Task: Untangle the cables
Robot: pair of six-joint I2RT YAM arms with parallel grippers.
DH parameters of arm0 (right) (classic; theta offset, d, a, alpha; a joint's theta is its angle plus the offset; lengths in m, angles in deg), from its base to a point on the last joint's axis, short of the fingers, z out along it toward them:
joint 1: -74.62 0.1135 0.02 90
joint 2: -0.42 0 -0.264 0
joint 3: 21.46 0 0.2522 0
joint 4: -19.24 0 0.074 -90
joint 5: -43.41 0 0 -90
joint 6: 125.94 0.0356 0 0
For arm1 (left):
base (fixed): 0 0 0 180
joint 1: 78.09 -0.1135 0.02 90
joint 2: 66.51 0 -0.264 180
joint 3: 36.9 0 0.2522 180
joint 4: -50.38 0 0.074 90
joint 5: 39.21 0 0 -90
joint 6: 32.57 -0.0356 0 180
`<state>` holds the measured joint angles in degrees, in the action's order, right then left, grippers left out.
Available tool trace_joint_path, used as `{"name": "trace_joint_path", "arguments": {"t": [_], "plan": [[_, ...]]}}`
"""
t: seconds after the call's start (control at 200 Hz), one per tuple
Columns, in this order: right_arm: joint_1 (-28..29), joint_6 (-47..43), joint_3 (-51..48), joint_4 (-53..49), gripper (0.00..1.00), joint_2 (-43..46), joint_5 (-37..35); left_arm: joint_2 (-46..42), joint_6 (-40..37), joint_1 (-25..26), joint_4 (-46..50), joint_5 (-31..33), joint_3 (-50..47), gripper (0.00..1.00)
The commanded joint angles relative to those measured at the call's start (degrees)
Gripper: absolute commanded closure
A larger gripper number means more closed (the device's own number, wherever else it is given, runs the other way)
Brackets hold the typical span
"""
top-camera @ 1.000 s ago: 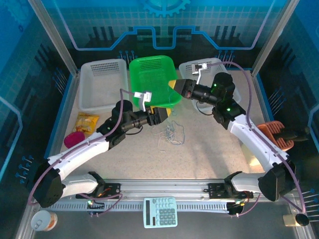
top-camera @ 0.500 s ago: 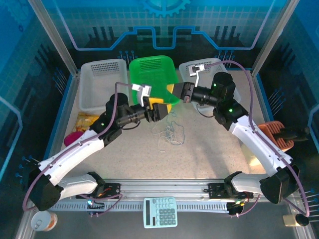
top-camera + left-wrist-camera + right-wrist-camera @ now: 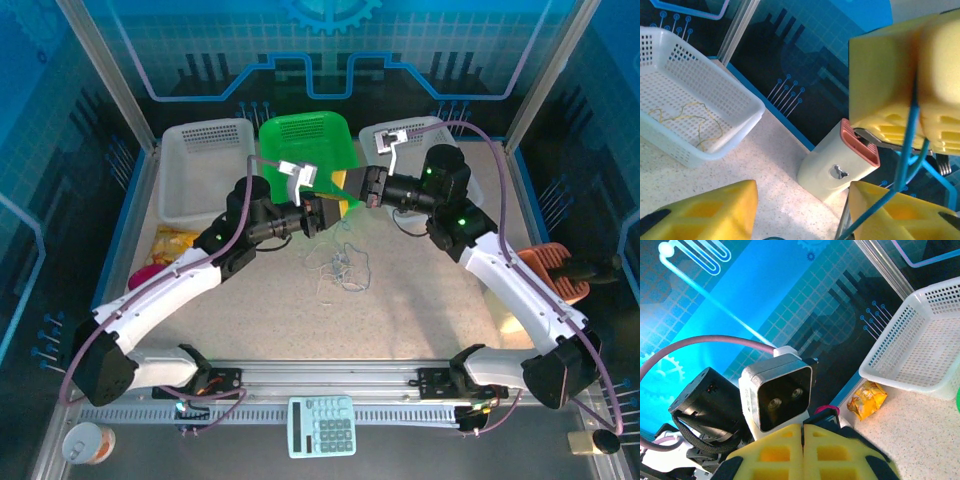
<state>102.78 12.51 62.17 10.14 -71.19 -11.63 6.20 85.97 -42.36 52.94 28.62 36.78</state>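
Yellow-padded left jaws have moved up toward the right jaws and stand apart, a blue cable hanging into their gap. Remaining cables lie tangled on the bench. My right jaws are pinched shut on that blue strand; I judge a two-handed pull is near.

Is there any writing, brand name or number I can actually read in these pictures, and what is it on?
Nothing in these pictures can be read as text.
On the calculator, the key markings are too small to read.
On the yellow snack packet, the print is too blurred.
On the tin, the label is too blurred.
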Motion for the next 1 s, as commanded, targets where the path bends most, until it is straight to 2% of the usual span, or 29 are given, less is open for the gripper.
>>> {"name": "trace_joint_path", "arguments": {"t": [0.0, 0.025, 0.065, 0.18, 0.3, 0.435, 0.53, 0.76, 0.995], "plan": [[-1.3, -0.3, 0.9, 1.4, 0.76, 1.4, 0.3, 0.0, 1.8, -0.3, -2.5, -0.3, 2.2, 1.00], [-2.6, 0.5, 0.1, 2.4, 0.62, 2.2, 0.1, -0.3, 2.0, -0.2, -2.1, 0.5, 2.5, 1.00], [-4.7, 1.6, -1.3, 3.7, 0.49, 3.7, -0.2, -0.8, 2.5, -0.3, -1.4, 1.7, 2.8, 1.00], [-9.0, -0.4, -4.4, 0.7, 0.33, 8.2, -0.6, -2.1, 3.4, -0.4, 0.9, 5.2, 4.5, 1.00], [-8.5, -8.6, -9.8, -6.7, 0.28, 13.4, -4.9, -2.3, 4.5, -0.4, 2.9, 6.4, 7.3, 1.00], [-6.5, -16.1, -20.6, -6.1, 0.22, 18.1, -9.7, -1.7, 6.0, -0.3, 4.2, 6.6, 9.9, 1.00], [-3.1, -21.3, -27.3, -4.5, 0.19, 19.6, -13.8, -1.3, 7.1, -0.4, 4.8, 6.9, 10.9, 1.00], [5.2, -27.4, -30.7, 1.3, 0.19, 12.4, -21.4, -1.5, 9.2, -0.3, 3.7, 7.2, 10.6, 1.00], [6.6, -26.0, -29.0, 13.0, 0.21, 1.2, -24.9, -1.8, 10.3, -0.2, 3.1, 7.4, 10.1, 1.00]]}}
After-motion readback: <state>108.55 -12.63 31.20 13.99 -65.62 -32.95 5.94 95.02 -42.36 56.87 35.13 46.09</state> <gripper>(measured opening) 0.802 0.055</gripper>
